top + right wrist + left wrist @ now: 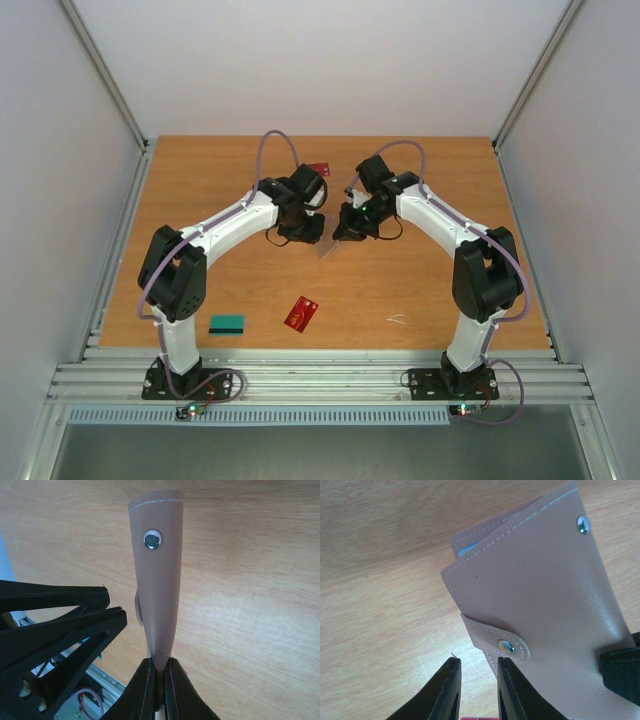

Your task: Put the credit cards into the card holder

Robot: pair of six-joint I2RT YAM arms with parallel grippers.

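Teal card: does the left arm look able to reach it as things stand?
Probably yes: the teal card lies flat in the open beside the left arm, nothing over it.

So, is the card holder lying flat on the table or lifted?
Lifted. The right end effector is shut on the card holder, which stands edge-on above the table.

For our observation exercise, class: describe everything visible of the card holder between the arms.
The card holder is a flat pinkish-tan sleeve, leather-like, with pale edge stitching, metal snap studs, a small strap tab and light blue lining peeping out. It is held tilted above the table, pinched at one edge by the right gripper. The left gripper sits beside the tab, jaws slightly apart; contact is unclear.
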